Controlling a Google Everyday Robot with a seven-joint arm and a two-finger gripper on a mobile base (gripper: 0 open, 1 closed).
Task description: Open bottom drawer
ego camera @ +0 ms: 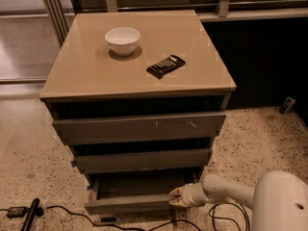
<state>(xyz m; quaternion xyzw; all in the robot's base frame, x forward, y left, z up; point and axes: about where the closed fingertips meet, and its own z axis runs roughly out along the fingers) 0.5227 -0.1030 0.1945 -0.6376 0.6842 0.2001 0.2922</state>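
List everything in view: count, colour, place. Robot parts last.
Cabinet: one, tan top, centre.
Bowl: one, white, on cabinet top, back left.
Packet: one, black, on top, right of bowl.
Top drawer: one, grey, scratched, widest.
Middle drawer: one, grey, below it.
Bottom drawer: one, grey, lowest, partly open.
Cables: a few, black, on floor, lower left.
Arm: one, white, lower right.
Gripper: one, pale, at bottom drawer's right end.

Dim warm light, tabletop [96, 71] sheen; jaws at right of bottom drawer [130, 204]
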